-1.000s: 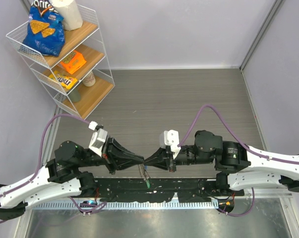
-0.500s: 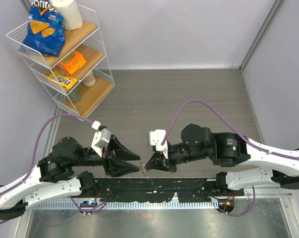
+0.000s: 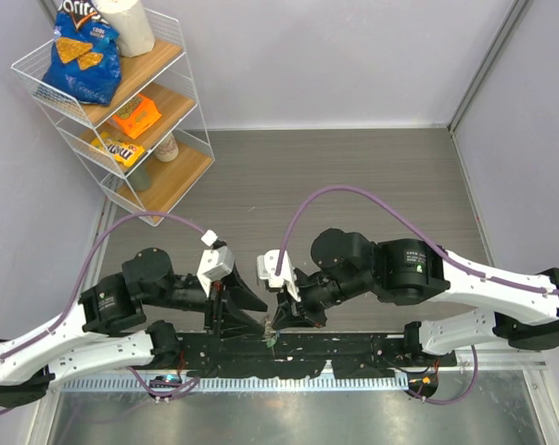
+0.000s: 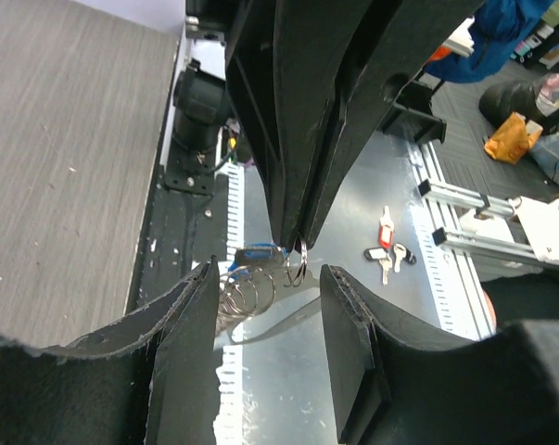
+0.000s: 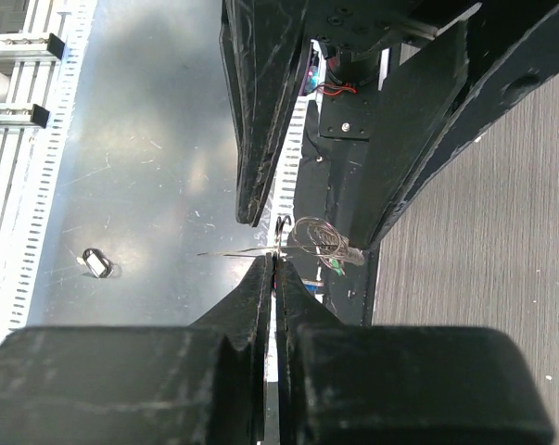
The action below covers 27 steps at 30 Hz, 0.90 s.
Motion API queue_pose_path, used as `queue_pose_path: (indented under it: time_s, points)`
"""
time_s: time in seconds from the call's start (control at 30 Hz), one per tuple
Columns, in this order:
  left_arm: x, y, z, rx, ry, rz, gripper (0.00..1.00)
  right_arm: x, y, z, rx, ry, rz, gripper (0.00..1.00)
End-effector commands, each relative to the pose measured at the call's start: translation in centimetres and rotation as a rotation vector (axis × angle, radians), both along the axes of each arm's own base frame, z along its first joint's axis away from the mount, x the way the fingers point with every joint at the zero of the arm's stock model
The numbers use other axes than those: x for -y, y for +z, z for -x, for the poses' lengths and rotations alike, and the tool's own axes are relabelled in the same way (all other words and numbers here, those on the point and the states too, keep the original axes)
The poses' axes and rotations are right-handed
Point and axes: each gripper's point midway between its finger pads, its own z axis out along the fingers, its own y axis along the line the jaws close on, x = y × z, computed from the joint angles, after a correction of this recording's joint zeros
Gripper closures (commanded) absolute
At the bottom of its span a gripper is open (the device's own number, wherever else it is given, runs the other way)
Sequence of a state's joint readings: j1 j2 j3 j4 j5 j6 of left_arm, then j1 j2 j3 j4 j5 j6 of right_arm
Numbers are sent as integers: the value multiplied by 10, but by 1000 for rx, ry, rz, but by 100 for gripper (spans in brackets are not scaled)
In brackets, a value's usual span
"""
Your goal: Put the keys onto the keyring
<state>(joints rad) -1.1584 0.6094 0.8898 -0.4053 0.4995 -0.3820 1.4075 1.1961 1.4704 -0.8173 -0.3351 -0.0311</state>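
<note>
My right gripper (image 5: pixel 275 261) is shut on one thin loop of the keyring (image 5: pixel 320 237), a floppy coil of silver wire that hangs beside its tips. A green key head (image 5: pixel 337 267) and a blue one (image 5: pixel 314 285) dangle from the coil. In the left wrist view the right gripper (image 4: pixel 296 247) comes down from above with the keyring (image 4: pixel 246 293) and the blue head (image 4: pixel 259 252) below it. My left gripper (image 4: pixel 267 278) stands open around the coil, its pads apart from it. From above, the left gripper (image 3: pixel 249 315) and the right gripper (image 3: pixel 277 321) meet over the near rail.
A wire shelf rack (image 3: pixel 112 102) with snack packets stands at the back left. A black rail (image 3: pixel 353 349) runs along the table's near edge. Below it on a metal surface lie loose spare keys (image 4: pixel 390 255) and a small tag (image 5: pixel 97 262).
My left gripper has opened and let go of the keyring. The right gripper stayed shut on it and turned, its tips coming slightly nearer. The left wrist moved right.
</note>
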Motion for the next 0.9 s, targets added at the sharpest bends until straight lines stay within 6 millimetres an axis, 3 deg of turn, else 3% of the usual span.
queue_pose_path:
  time_s: [0.0, 0.4, 0.87]
  points:
    - [-6, 12, 13, 15, -71, 15, 47, -4, 23, 1, -10, 19, -56, 95]
    - [-8, 6, 14, 23, -81, -7, 51, -20, 19, -3, -35, 24, -54, 95]
    - [-1, -2, 12, 27, -97, -54, 72, -20, 18, -5, -37, 28, -57, 95]
